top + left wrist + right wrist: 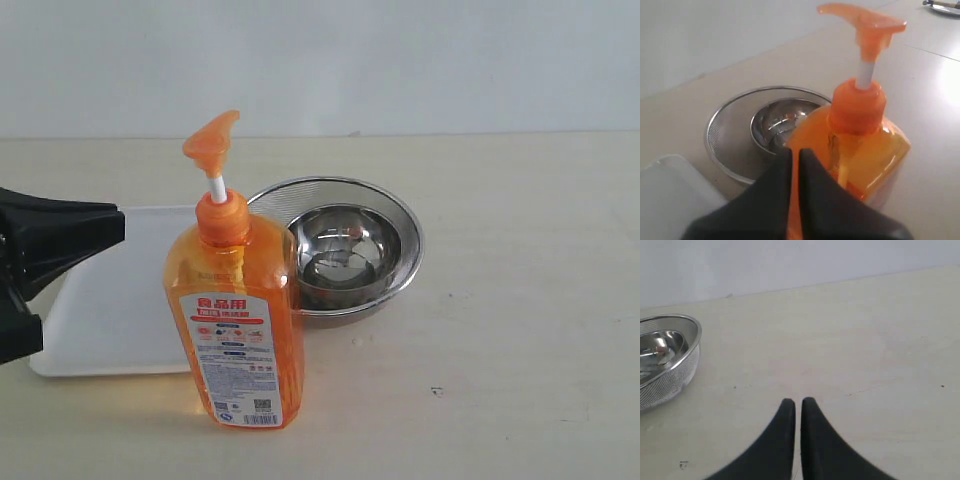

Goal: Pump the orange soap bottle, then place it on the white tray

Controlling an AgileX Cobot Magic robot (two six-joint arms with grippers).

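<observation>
Exterior view alone: label (237, 350) on bottle (248, 262)

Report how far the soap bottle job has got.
Done: nothing visible. The orange soap bottle stands on the table by the white tray, pump head raised. In hand: the left pincer, shut, is close to the bottle, not gripping; the right pincer, shut, hangs over table. Left: pumping, then placing on the tray.

Orange soap bottle (238, 300), white tray (110, 310), silver strainer (405, 235), black hand (794, 156).
</observation>
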